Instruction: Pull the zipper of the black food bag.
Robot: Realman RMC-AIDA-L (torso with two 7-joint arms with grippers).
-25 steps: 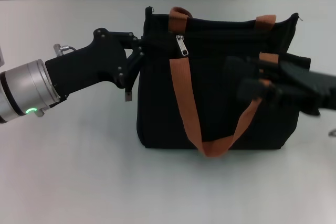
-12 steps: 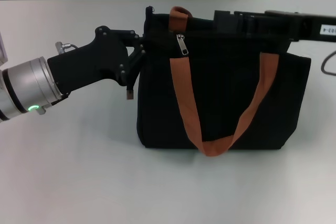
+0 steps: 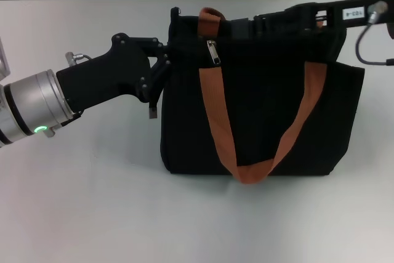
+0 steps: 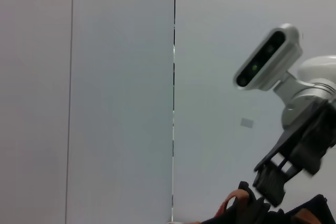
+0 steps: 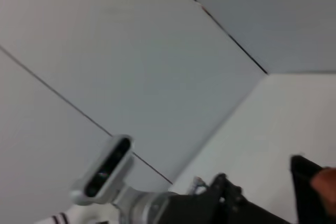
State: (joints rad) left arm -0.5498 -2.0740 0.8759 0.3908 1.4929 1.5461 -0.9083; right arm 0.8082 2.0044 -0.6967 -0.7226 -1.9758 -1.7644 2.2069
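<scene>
Head view: standing upright on the table (image 3: pixel 92 214), well forward of the back wall, the bag (image 3: pixel 258 115) with its rust-orange handle (image 3: pixel 215 112) draping down the front. Hanging at the left end of the top edge, just beside the handle, the zipper pull (image 3: pixel 213 52); apparently resting near its starting end, so the pulling itself likely not yet done. Pressing against the upper left corner of the bag, the left gripper (image 3: pixel 161 60); seemingly bracing or pinching the fabric there, though finger spacing blending into the black cloth, so impossible to tell whether clamped or spread. Reaching in from the right along the top edge toward the pull, the right gripper (image 3: pixel 246 27); fingertips lost against the bag, so not telling whether parted or closed, nor whether touching the pull.

Left wrist view: showing mostly wall; appearing at the frame edge only a sliver of the bag (image 4: pixel 315 208) and the right gripper (image 4: pixel 273 182) above it. Zipper pull not visible.

Right wrist view: showing mostly wall; visible at the frame edge the left arm and a corner of the bag (image 5: pixel 310 192). Zipper pull not visible, own fingers not in frame.
</scene>
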